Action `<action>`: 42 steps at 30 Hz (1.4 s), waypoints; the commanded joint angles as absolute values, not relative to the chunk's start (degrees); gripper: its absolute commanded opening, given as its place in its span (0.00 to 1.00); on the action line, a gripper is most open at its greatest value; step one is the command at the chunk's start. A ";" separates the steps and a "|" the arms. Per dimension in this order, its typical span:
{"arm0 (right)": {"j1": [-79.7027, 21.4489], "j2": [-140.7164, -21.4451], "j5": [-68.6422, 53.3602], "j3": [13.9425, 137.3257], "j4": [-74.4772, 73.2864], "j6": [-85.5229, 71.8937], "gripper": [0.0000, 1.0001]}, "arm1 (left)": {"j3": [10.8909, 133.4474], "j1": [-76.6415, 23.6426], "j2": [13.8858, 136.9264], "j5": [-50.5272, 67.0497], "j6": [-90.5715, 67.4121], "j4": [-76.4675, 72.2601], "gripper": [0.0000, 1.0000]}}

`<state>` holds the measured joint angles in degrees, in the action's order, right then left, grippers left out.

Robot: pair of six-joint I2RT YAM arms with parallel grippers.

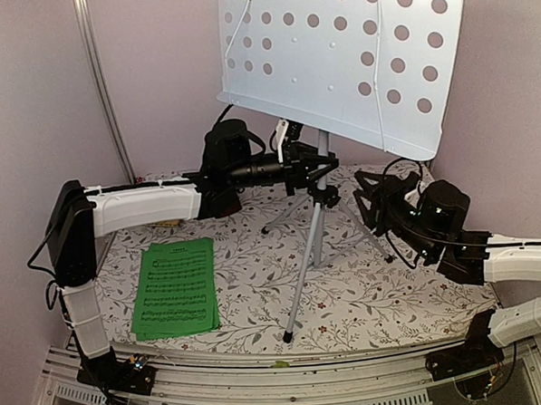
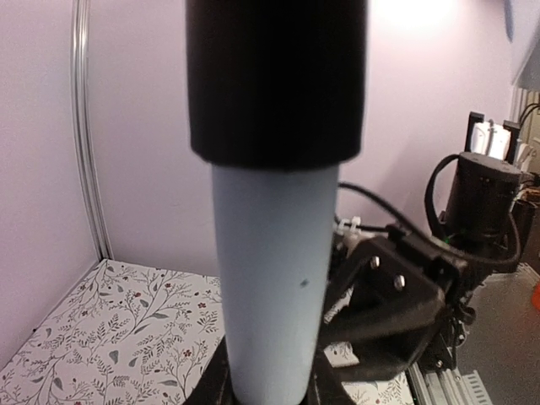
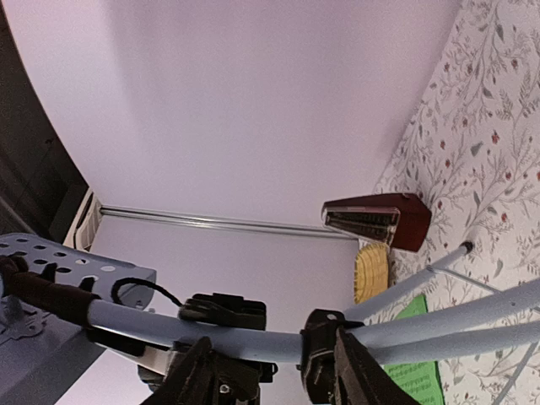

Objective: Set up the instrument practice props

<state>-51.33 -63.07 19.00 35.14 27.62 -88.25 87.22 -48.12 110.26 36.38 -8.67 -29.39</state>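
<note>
Your right hand [image 1: 369, 204] is raised on the right, released, its fingers spread beside the tripod hub. A tan straw mat [image 3: 371, 274] rests near the far wall. The floral-patterned surface [image 1: 246, 258] is closed in by lilac walls [image 1: 29, 88].

The pale blue perforated music stand [image 1: 335, 45] is upright mid-surface, with your left hand [image 1: 309, 164] clenched on its pole. The green sheet-music booklet [image 1: 175, 287] lies flat, near left. The reddish-brown pyramid metronome [image 3: 377, 221] stands just beside the mat.
</note>
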 commanded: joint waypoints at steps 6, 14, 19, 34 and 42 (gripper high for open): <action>-50.71 -58.38 24.36 33.76 37.14 -27.55 0.54 | 88.20 -46.88 106.71 35.50 -12.89 -34.96 0.00; -50.84 -57.03 12.29 30.85 38.50 19.18 0.60 | 88.32 -46.91 106.61 35.52 -13.01 -34.85 0.00; -51.05 -56.83 9.13 30.83 34.55 37.10 0.62 | 88.51 -46.96 106.66 35.28 -13.01 -34.70 0.00; -53.18 -63.02 11.56 34.67 27.64 63.98 0.56 | 88.85 -47.22 106.96 35.15 -13.01 -34.67 0.00; -53.89 -68.15 12.24 37.92 28.21 66.65 0.43 | 89.45 -47.40 107.05 35.16 -12.66 -33.67 0.00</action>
<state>-53.32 -66.37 11.31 35.16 27.42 64.53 87.22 -47.99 110.26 36.51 -8.99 -29.43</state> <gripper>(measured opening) 0.470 0.170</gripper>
